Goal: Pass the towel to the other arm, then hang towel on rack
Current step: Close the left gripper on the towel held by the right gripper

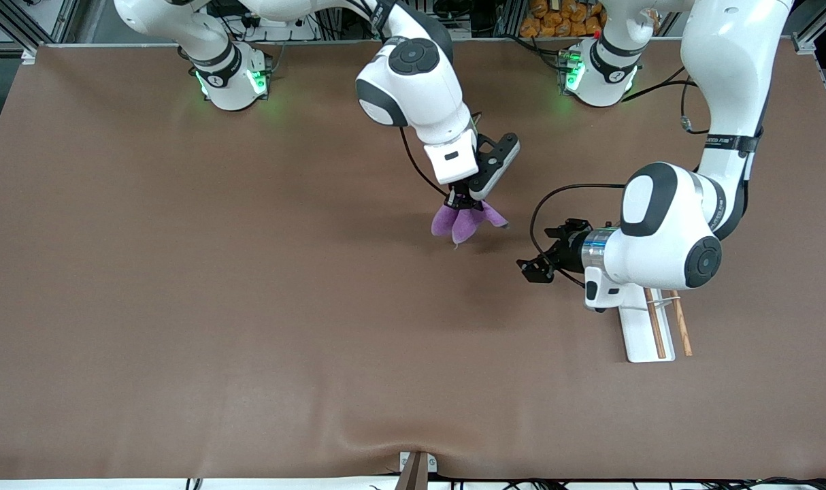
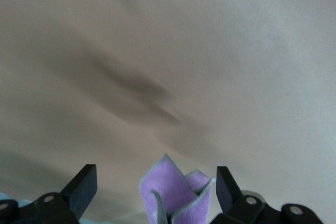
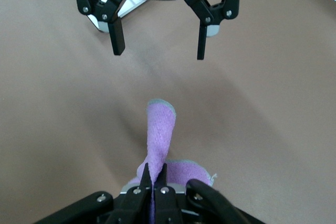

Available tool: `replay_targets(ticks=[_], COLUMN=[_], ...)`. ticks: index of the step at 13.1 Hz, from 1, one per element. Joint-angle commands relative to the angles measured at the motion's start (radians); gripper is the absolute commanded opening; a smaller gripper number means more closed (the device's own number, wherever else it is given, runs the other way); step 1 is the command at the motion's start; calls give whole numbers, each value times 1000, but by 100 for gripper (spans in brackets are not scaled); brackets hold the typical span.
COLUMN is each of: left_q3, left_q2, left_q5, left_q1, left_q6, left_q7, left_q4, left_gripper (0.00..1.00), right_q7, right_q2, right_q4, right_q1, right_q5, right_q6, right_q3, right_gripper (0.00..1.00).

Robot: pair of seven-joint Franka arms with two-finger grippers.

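The right gripper [image 1: 462, 200] has its jaws clamped on the top of the towel [image 1: 464, 222], which hangs bunched in purple folds over the middle of the brown surface [image 1: 182, 306]. The left gripper [image 1: 532, 267] is just beside it, toward the left arm's end, turned sideways toward the towel with its jaws wide apart and not touching the cloth. The rack [image 1: 648, 327] lies on the surface under the left arm, its two wooden rods side by side.
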Motion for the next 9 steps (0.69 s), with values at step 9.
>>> replay_targets(ticks=[9], left_q3=[0], left_q2=[-5], left_q5=[-175], left_q1=[-6], left_q6=[-135], left_q7=[-24], left_q4=[-8], left_gripper=[69], right_q7=[19], right_q2=[10], right_q4=[7], right_q1=[1], right_q5=[-22], right_q6=[7], right_q3=[2], right_gripper=[0])
